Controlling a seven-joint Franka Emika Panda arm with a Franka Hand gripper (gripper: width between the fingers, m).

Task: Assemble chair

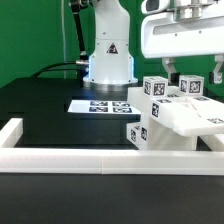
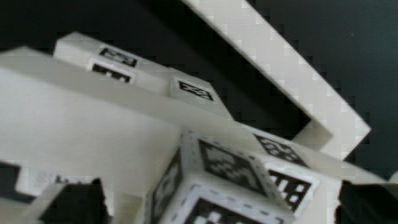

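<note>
Gripper (image 1: 180, 72) hanging directly above the chair (image 1: 172, 115), fingers spread apart and clamped on nothing; tips just over the upper tagged blocks, contact not discernible. Dark fingertips (image 2: 71, 200) visible low in the wrist view, close to a tagged white block of the chair (image 2: 222, 180). Partly assembled: white blocky pieces with black-and-white square tags stacked and joined, a flat slab jutting toward the exterior view's right. Resting on the black table (image 1: 40, 105), set a little back from the long white border frame (image 1: 90, 157) that runs just in front of the chair. Marker board (image 1: 100, 104) lying flat on the table behind the chair, toward the exterior view's left, near but apart. Robot base (image 1: 108, 55) standing beyond the marker board, further from the chair.
</note>
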